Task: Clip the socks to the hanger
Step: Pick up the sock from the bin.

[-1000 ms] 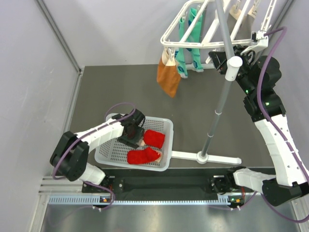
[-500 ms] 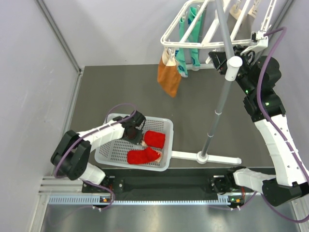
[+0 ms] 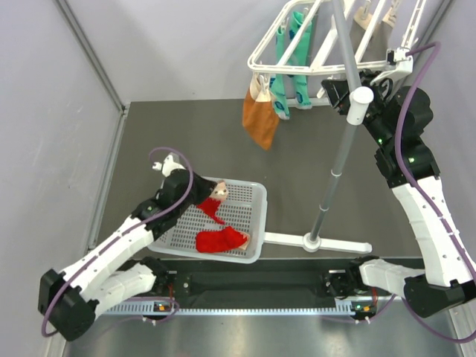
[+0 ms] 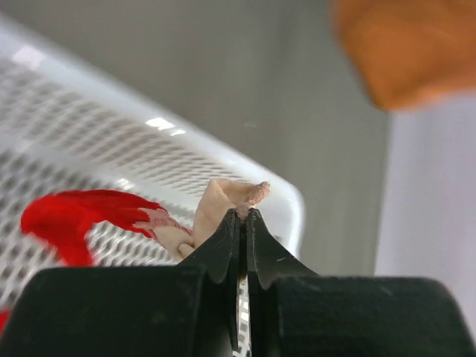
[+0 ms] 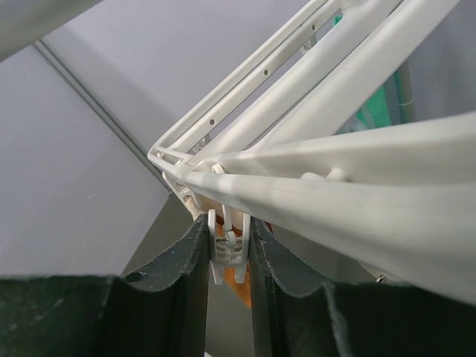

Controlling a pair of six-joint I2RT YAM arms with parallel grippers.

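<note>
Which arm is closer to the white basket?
Left. The left gripper is over the basket, pinching a red sock; the right gripper is far off, up at the hanger, squeezing a clip.

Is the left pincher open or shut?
Shut. The left gripper pinches the red sock by its tan toe, fingertips together.

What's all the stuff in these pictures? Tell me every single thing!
red socks: two, red with tan toes; one lying in the basket, one held up over it.
basket: one, white, perforated; near left of the table.
hanger: one, white frame; on a grey pole with a white foot.
mint-green socks: seemingly two; hanging from the hanger.
orange-brown sock: one; hanging at the frame's left corner.
beige socks: count unclear; hanging far right.
clips: several, white; under the frame.
table: one, dark grey.
left arm: white; jaws shut on the raised sock's toe.
right arm: white and black; jaws shut on a clip.
</note>
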